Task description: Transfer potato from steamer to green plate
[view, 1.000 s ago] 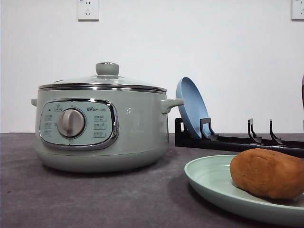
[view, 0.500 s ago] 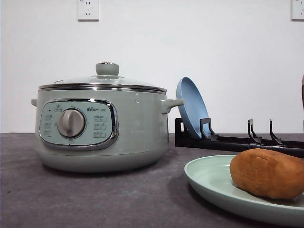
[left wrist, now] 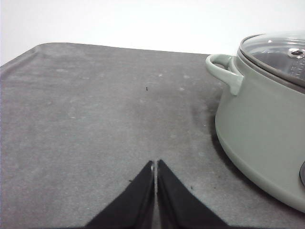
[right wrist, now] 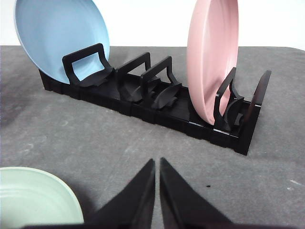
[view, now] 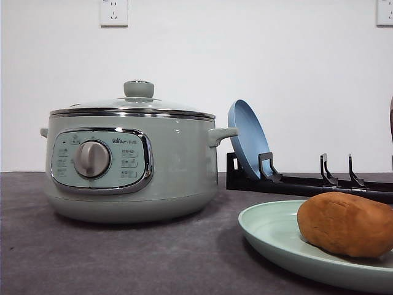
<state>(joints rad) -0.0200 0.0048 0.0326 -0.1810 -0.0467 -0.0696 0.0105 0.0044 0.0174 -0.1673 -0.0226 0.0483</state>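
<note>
One potato (view: 347, 224) on green plate (view: 270, 233), steamer (view: 132, 160) lidded (glass)

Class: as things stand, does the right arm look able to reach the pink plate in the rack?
Probably yes. The right gripper, shut, faces the pink plate standing in the black rack, with bare table between.

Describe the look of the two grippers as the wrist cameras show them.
The left gripper has two matte black fingers, broad at the base and tapering to slim points, with smooth flat faces. The right gripper looks the same: black, wedge-shaped, plain. No cables, markings or labels can be seen on either; the arms behind them are out of frame.
</note>
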